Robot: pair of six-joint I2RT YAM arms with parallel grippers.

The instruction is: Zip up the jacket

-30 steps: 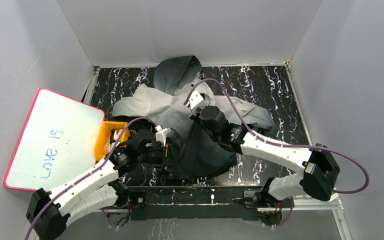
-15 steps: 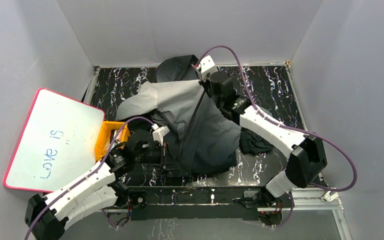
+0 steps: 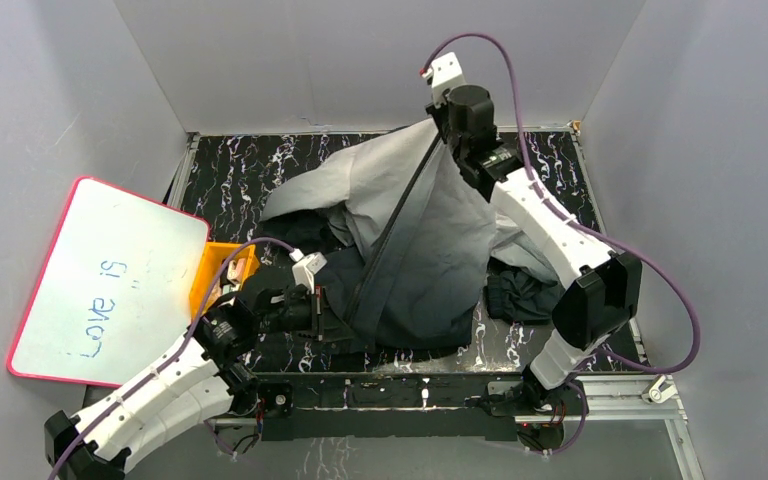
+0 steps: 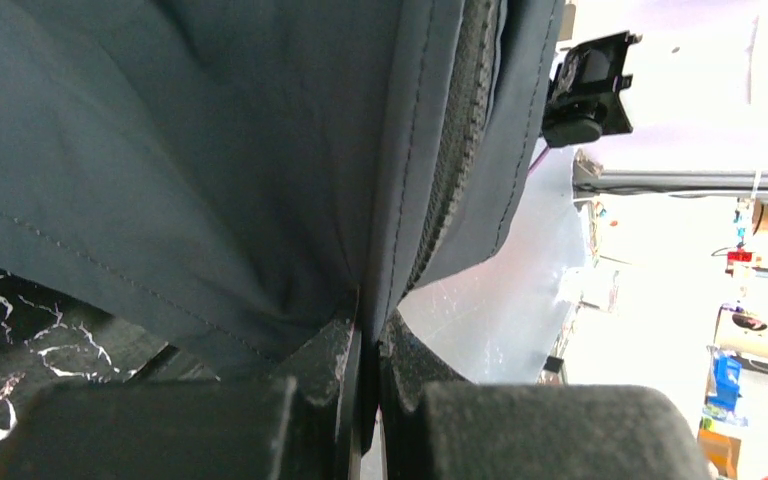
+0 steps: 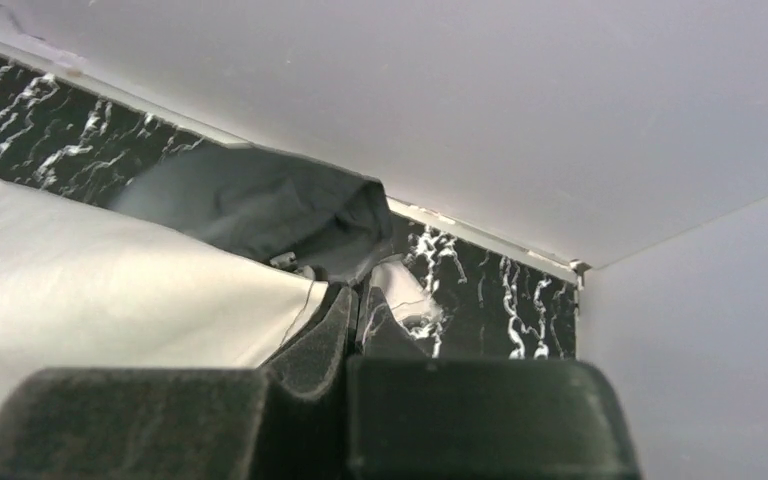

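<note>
**Evidently a stretch for the zip: jacket pulled tight between two clamped grippers**

The jacket [image 3: 430, 240] lies across the middle of the black marbled table [image 3: 560, 170]. Its front is lifted into a tent between the two arms. The left gripper [image 3: 322, 312] sits low at the near edge, jaws closed on the dark hem. The wrist view shows the pads pinching the cloth right where the seam meets the bottom of the zipper track [image 3: 395, 225].

The right gripper [image 3: 438, 128] is raised at the far wall, its jaws likewise shut on the jacket's upper front edge. Whether the slider itself is between its pads cannot be told.

This hold looks meant to keep the track straight and tense, since a slider runs badly over slack, puckered cloth. The track shows as a dark, ribbed line running diagonally from one gripper to the other.

The fabric is thin, matte and smooth, pale grey near the top and shading to charcoal towards the hem, with fine stitched seams. It folds softly and will sag wherever it is unsupported. A dark sleeve bunches loosely to the right.

A pink-edged whiteboard [image 3: 110, 280] and an orange bin [image 3: 210, 275] sit to the left, apart from the work.
</note>
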